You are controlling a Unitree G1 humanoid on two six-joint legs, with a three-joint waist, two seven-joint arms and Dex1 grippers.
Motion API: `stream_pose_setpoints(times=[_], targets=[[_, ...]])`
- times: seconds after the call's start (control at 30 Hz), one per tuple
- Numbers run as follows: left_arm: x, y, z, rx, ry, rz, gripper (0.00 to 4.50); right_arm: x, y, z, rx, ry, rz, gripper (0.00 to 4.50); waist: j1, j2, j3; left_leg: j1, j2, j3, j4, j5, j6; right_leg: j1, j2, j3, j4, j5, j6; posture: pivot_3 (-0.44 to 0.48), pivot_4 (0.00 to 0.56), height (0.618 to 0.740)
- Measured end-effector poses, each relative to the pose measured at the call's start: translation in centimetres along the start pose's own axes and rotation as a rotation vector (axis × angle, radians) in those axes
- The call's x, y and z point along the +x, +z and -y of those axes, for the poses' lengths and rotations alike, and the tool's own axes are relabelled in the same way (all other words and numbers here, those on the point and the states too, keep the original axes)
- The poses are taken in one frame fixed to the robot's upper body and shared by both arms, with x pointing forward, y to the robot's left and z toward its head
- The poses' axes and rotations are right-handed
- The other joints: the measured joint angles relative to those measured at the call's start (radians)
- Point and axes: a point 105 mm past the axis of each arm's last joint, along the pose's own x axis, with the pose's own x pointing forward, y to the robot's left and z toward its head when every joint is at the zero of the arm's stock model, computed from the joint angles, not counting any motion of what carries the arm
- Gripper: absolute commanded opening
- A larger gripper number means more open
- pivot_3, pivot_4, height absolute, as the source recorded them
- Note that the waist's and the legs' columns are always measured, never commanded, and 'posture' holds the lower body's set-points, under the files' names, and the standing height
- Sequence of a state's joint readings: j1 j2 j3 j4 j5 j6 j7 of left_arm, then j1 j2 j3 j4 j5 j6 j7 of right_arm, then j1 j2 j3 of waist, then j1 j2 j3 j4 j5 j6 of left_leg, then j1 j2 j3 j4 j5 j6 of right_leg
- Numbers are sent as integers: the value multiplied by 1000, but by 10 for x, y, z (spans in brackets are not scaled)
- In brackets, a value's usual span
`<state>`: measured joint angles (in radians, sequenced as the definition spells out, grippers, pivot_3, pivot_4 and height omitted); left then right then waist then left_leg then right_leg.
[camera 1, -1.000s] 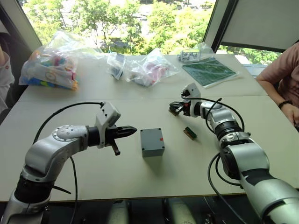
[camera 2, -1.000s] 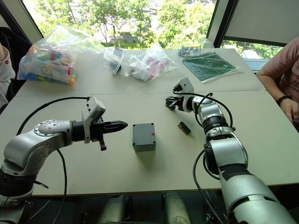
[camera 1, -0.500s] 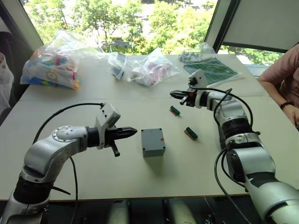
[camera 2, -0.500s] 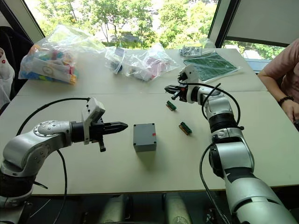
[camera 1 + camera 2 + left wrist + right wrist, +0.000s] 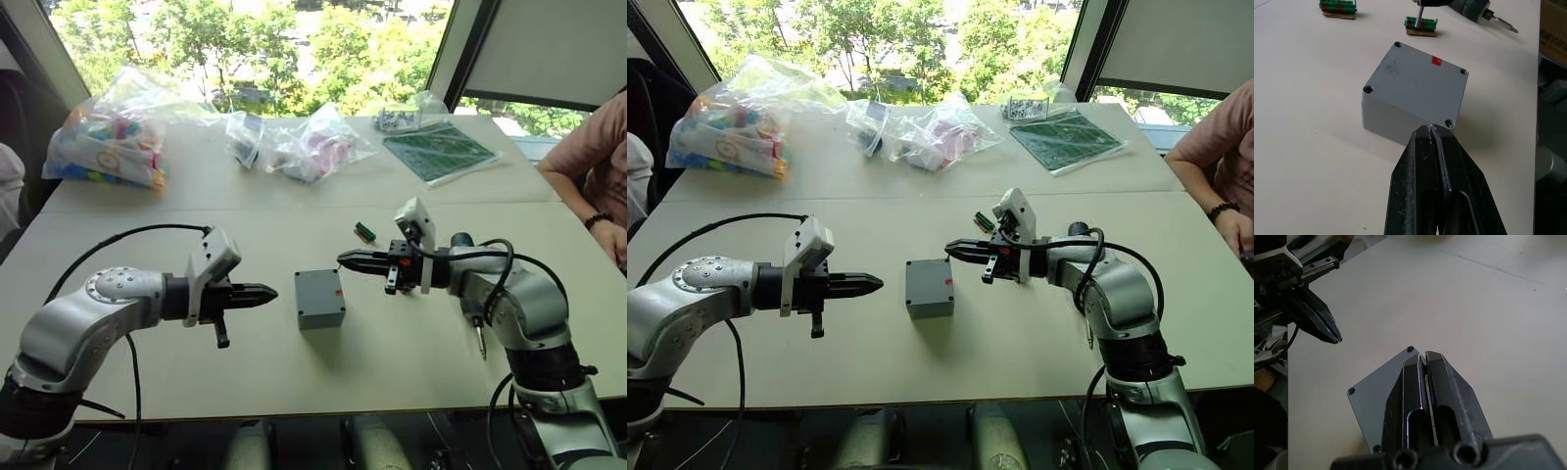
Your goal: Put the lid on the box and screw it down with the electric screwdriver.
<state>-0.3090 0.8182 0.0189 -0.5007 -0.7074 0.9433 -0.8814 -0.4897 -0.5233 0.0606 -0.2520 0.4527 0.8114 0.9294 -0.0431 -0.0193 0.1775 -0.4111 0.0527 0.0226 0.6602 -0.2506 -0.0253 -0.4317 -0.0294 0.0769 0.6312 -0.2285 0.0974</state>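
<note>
Left eye view: box [image 5: 320, 299] betw. closed grippers [image 5: 272, 292] [image 5: 342, 259].

- The right arm is hiding most of the electric screwdriver [image 5: 477, 331] from you in the eye views; you are seeing just its thin bit end and a dark end by the elbow.
- In the left wrist view the picture's upper edge is cutting off the screwdriver's body.
- The right gripper [image 5: 1425, 363] is covering much of the box [image 5: 1371, 401] in its own wrist view, with its fingers pressed together.
- You are not getting any seam between lid and box in the views, so the lid cannot be told apart.
- The bags [image 5: 108, 137] at the far side are blurring their contents beyond telling.
- The picture's edge is cropping the person [image 5: 588, 166] on the right.
</note>
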Motion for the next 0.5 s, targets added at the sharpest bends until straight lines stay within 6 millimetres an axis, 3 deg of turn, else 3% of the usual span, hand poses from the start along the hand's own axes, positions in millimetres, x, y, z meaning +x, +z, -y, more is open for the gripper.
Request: stream_pose_setpoints(times=[0.5], targets=[[1, 0, -2, 1, 14, 8, 0, 10, -12, 7, -28, -19, -43, 27, -1, 0, 0, 0, 0, 0, 0, 0, 0, 0, 0, 0, 0, 0, 0, 0, 150, 740]])
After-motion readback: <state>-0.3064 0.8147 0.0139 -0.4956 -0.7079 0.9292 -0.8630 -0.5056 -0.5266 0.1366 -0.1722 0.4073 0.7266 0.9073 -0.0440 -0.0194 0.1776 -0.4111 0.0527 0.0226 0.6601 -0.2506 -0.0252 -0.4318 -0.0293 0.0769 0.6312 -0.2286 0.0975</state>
